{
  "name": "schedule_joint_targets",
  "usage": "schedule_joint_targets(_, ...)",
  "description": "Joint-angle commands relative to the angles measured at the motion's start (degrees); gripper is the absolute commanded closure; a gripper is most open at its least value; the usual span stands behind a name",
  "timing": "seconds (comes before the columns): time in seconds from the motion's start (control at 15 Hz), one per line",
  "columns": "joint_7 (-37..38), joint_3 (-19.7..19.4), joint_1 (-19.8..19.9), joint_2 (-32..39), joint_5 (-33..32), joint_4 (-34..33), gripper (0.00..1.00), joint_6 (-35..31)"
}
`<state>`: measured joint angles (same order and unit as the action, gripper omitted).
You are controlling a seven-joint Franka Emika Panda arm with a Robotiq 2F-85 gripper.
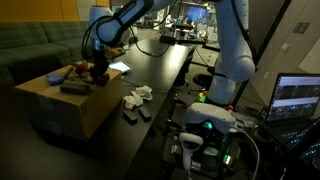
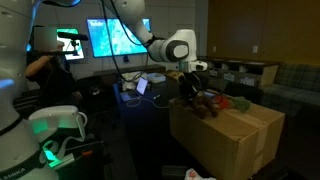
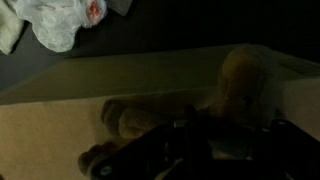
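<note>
- gripper [image 1: 97, 70] is low over the cardboard box [image 1: 60, 112], left of centre in an ext. view. The arm comes in from the upper right.
- Jaws are closed right down, fingers together. The wrist view is too dark to tell whether any fabric is pinched between them.
- plush toy [image 3: 245, 72]: tan and fuzzy, right of centre in the wrist view, lying on the box top. It sits just above the gripper's dark body at the bottom edge.
- In an ext. view the plush toy [image 2: 205, 106] is at frame centre, directly under the gripper, on the left part of the box top.
- red item [image 2: 236, 101] is also on the box top, just right of the toy.
- dark flat object [image 1: 75, 89] lies near the front edge of the box top, below-left of the gripper.
- white cloth [image 1: 137, 96] is crumpled on the black table [image 1: 165, 65], right of the box and apart from it. It also shows at the upper left of the wrist view.
- small dark bits [image 1: 133, 115] lie just below the cloth on the table.
- robot base [image 1: 212, 112] w/ green glow is lower right of centre.
- laptop [image 1: 300, 98] is at the right edge, screen lit.
- monitors [image 2: 115, 38] are lit at the top centre.
- couch [image 1: 30, 50] is green, upper left, behind the box.
</note>
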<state>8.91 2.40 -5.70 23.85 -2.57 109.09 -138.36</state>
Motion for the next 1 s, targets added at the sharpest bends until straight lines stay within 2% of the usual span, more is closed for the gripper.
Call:
schedule_joint_targets(0.0, -4.9, 2.8, 0.7, -11.9, 3.9, 10.4, 0.99, 2.5)
schedule_joint_targets(0.27, -6.2, 4.8, -0.7, -21.0, 5.9, 19.1, 0.99, 5.0)
schedule_joint_targets(0.47, -6.9, 6.6, -2.3, -24.2, 7.9, 23.4, 0.99, 6.1)
schedule_joint_targets(0.73, -9.2, 9.6, -5.5, -21.3, 11.7, 25.7, 0.99, 3.7)
schedule_joint_targets(0.93, -6.4, 12.0, -8.2, -15.6, 9.9, 25.3, 0.99, 0.5)
